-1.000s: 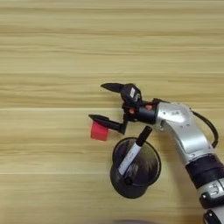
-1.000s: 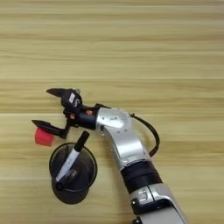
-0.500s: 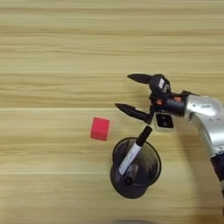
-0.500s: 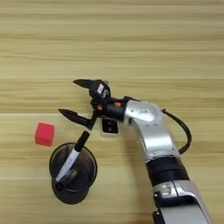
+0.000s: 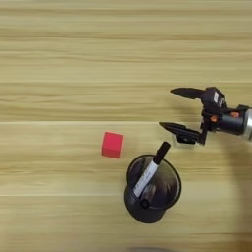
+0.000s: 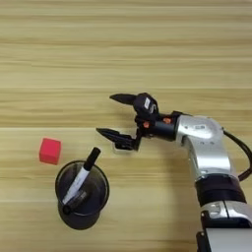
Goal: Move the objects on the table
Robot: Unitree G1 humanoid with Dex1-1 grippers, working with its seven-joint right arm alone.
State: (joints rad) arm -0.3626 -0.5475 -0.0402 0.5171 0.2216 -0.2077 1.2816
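Furthest left on the table point(image 5: 59, 59) lies the red cube point(image 5: 112, 144), alone on the wood, nothing touching it. It is well apart from the gripper and a bit up and left of the cup.

Next, to the right and lower, stands the cup point(image 5: 151, 189), dark and round, seen from above. Inside it leans the marker point(image 5: 149, 171), white body w/ black cap; the cap end sticks out over the upper rim and points up-right, the other end rests at the cup's bottom on the lower-left side. The cup is near the cube but not touching.

Just right of the cap tip is the gripper point(image 5: 178, 110), w/ its two black fingers spread wide apart (nothing is between the tips). Both fingers point to the left. The upper finger point(image 6: 123, 98) is well above the lower one. The lower finger point(image 6: 112, 134) is close to the marker cap, but I cannot tell if it touches.

Under the base of the lower finger there is a small pale thing point(image 6: 124, 146) on the table, partly hidden, approx. the white cube; its faces cannot be read.

Further right, the silver arm point(image 6: 204, 147) goes to the bottom-right corner, w/ a black cable beside it.
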